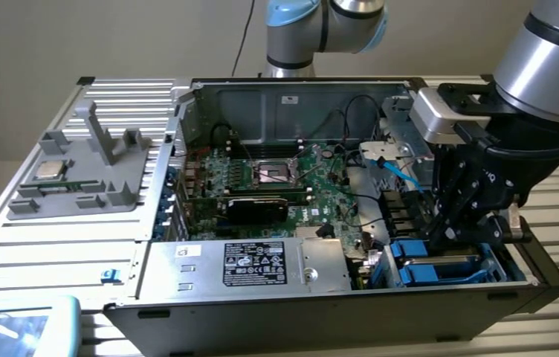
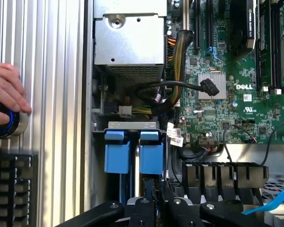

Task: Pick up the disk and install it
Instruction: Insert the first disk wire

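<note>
Start at the exterior view's left: the grey fixture tray [image 1: 76,182] on the worktop [image 1: 21,253] carries a small silver chip [image 1: 51,169] and no drive, so ignore it. Move across the open case [image 1: 290,93], past the motherboard [image 1: 279,182] and the silver box [image 1: 250,264] with its black label, and you reach the drive bay [image 1: 448,264] at the case's near corner on the exterior view's right. That is where your disk [image 2: 132,151] sits, its blue carrier tabs standing side by side in the bay with the long axis running down into the slot. The claw [image 1: 463,223] hangs right over those tabs, fingers nearly closed (I judge it pinched on the disk's carrier, though the contact itself is hidden). In the wrist view the blue tabs lie straight ahead of the claw's black linkages [image 2: 180,208], so the drive lines up with the claw's own reach. A person's hand [image 2: 7,101] rests on a button [image 2: 12,124] beside the case.
</note>
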Action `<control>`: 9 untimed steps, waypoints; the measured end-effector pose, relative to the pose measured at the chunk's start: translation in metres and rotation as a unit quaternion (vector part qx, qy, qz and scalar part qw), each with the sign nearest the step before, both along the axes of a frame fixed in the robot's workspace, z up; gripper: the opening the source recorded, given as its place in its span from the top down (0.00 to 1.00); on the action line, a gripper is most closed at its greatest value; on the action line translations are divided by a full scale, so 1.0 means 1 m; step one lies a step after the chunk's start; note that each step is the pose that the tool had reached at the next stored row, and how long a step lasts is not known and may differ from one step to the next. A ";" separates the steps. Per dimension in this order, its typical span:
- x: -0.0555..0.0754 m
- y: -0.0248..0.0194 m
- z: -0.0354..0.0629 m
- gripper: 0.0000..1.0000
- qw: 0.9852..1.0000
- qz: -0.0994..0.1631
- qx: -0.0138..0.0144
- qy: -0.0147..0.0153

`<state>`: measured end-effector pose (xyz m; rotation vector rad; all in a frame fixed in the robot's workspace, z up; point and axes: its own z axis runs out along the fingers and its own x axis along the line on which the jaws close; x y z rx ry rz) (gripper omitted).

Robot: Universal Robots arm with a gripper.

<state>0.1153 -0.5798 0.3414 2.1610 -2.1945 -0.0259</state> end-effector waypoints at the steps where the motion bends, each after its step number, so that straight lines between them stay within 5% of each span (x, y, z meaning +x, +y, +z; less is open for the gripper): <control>1: 0.000 0.0000 -0.0002 0.84 1.000 0.000 0.001 0.000; 9: 0.000 0.0000 -0.0015 0.84 1.000 0.000 0.002 0.000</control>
